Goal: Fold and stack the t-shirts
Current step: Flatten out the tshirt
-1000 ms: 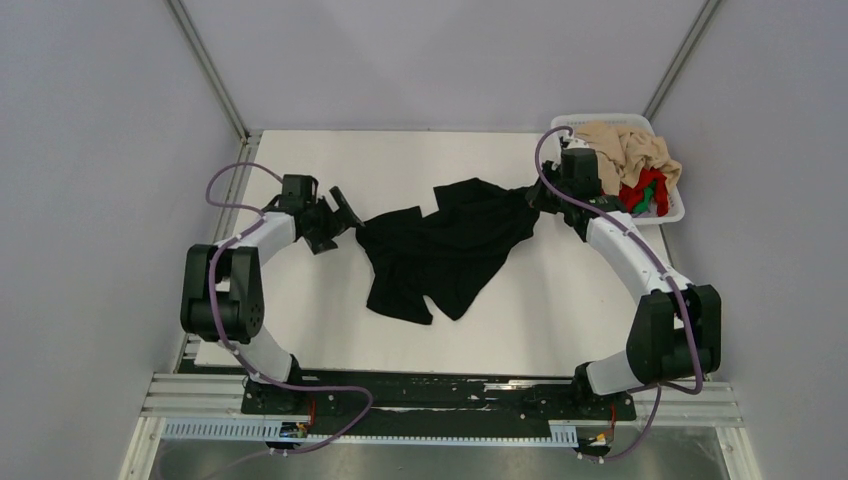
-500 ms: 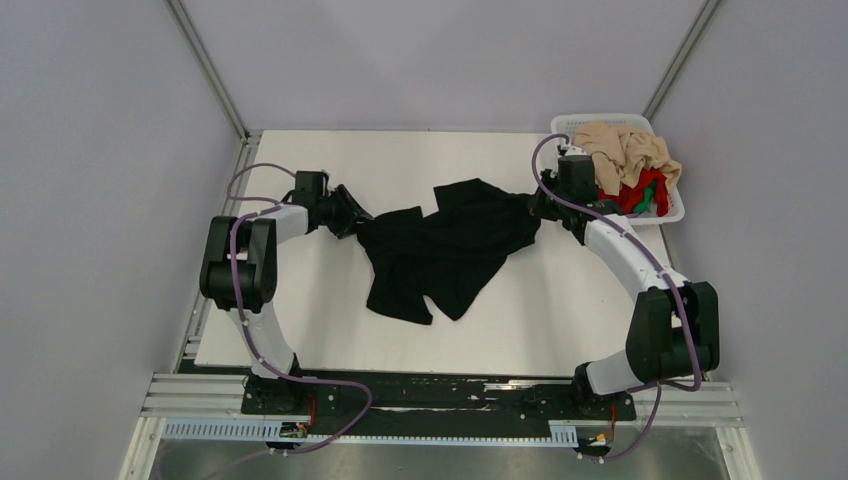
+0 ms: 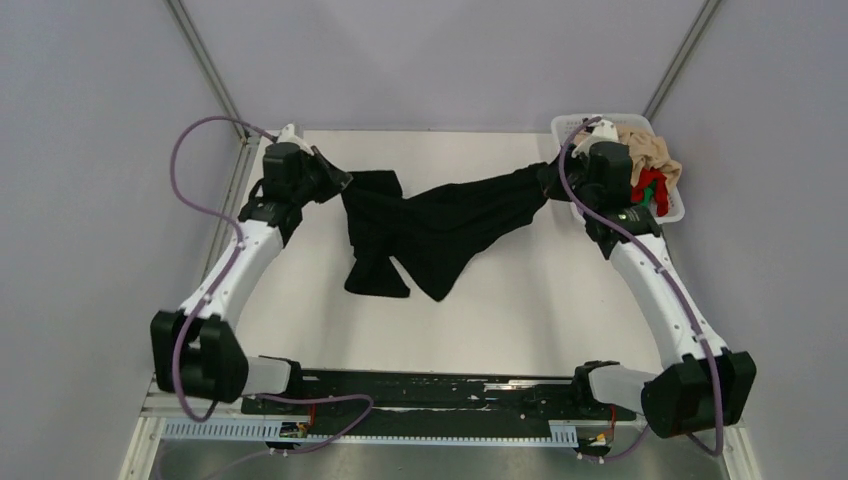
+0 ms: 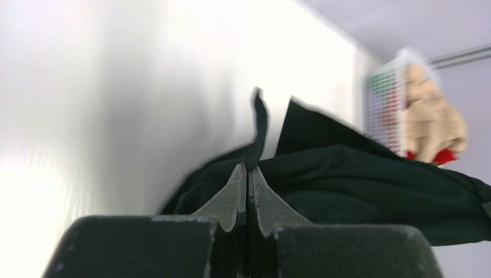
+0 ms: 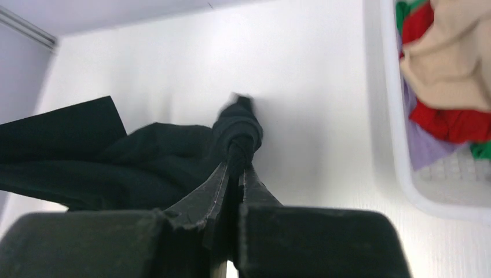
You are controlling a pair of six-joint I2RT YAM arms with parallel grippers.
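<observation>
The large black t-shirt (image 3: 440, 222) hangs stretched between both grippers above the white table, its lower part drooping toward the middle. My left gripper (image 3: 340, 181) is shut on the shirt's left edge; in the left wrist view the black t-shirt (image 4: 370, 179) spreads beyond the closed left gripper (image 4: 248, 169). My right gripper (image 3: 548, 182) is shut on the shirt's right edge, and a bunched knot of the black t-shirt (image 5: 238, 132) sits in the right gripper (image 5: 235, 167). Beige (image 3: 650, 147), red (image 3: 648, 186) and green (image 3: 646, 198) t-shirts lie in the basket.
The white lattice basket (image 3: 672, 214) stands at the table's far right corner, just behind my right wrist. The white table (image 3: 300, 300) is bordered by grey walls, with a metal rail along its near edge (image 3: 440, 405).
My left gripper closed on the shirt's left edge. Both arms then rose and moved toward the back, lifting and stretching the black t-shirt between them.
</observation>
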